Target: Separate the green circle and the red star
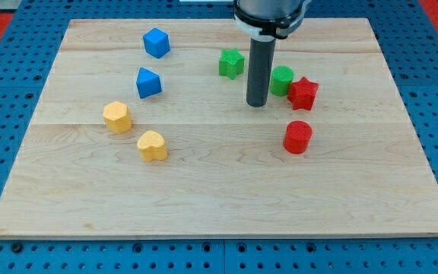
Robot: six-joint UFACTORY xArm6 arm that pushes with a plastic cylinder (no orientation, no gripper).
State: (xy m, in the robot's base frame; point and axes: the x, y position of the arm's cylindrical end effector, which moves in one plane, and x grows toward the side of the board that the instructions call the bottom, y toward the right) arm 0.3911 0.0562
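Observation:
The green circle (283, 80) sits right of the board's centre, near the view's top. The red star (303, 93) touches it on its lower right side. The dark rod comes down from the view's top, and my tip (257, 103) rests on the board just left of the green circle, slightly below it, close to it but apart from the red star.
A green star (232, 63) lies left of the rod. A red cylinder (297, 137) lies below the red star. Two blue blocks (157, 43) (148, 82) and two yellow blocks (117, 116) (152, 144) sit on the left half of the wooden board (219, 205).

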